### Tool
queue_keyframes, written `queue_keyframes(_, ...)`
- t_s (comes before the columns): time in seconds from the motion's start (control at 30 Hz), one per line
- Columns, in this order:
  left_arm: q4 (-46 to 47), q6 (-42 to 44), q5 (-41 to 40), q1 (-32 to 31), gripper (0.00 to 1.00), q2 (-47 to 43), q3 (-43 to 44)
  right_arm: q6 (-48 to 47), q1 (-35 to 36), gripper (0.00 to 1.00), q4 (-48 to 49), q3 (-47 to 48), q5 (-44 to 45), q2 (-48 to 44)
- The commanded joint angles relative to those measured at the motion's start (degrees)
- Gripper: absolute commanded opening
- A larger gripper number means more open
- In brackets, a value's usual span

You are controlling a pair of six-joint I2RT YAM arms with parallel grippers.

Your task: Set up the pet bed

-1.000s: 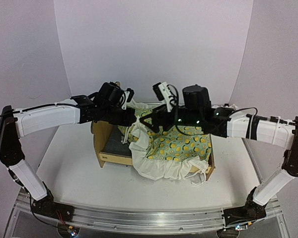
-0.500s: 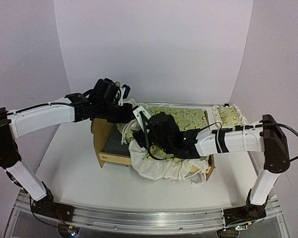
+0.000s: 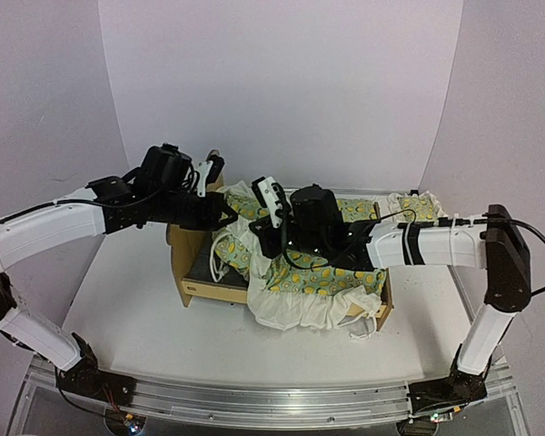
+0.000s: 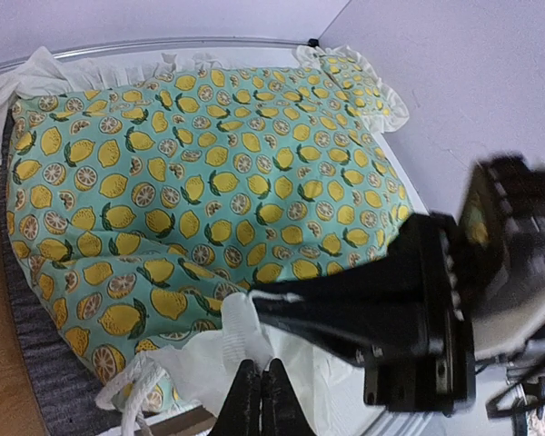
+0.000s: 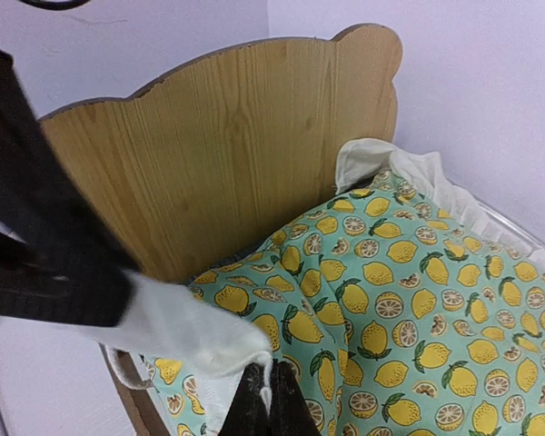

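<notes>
The pet bed is a light plywood frame with its tall curved headboard at the left end. A strip of its dark grey mattress pad shows by the headboard. A lemon-print ruffled blanket covers most of the bed and hangs over the front rail. My left gripper is shut on the blanket's white ruffle near the headboard. My right gripper is shut on the same white edge, right beside the left gripper. Together they hold that edge up off the pad.
A small matching ruffled pillow lies on the white table behind the bed's right end. Purple walls stand close behind and at both sides. The right arm stretches low across the bed from the right.
My right gripper swung left across the blanket and shut on its white edge by the headboard. The left arm drew back to the left, still holding the ruffle.
</notes>
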Motion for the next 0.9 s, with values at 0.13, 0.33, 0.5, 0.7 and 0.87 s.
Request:
queue_keyframes(0.13, 1.22, -0.34, 15.47, 0.65, 0.0, -10.24, -8.87, 5.44, -1.54, 0.0, -1.0, 0.89, -23.56, -3.97)
queue_keyframes(0.33, 2.63, -0.76, 13.12, 0.64, 0.37, -18.91, -18.19, 6.95, -2.13, 0.0, -1.77, 1.11, -21.57, -4.62)
queue_keyframes(0.5, 3.47, -1.39, 11.81, 0.57, 0.55, -24.57, -24.13, 7.8, -3.95, 0.0, -3.72, 2.86, -23.0, -4.3)
queue_keyframes(0.7, 15.78, -8.32, 2.56, -0.27, 0.52, -33.52, -35.69, 8.51, -5.08, 0.0, -4.24, 3.93, -24.15, -3.48)
queue_keyframes(0.87, 22.21, -7.75, -11.35, -5.41, 0.48, -30.74, -37.64, 8.63, -5.26, 0.0, -4.25, 4.23, -24.51, -3.12)
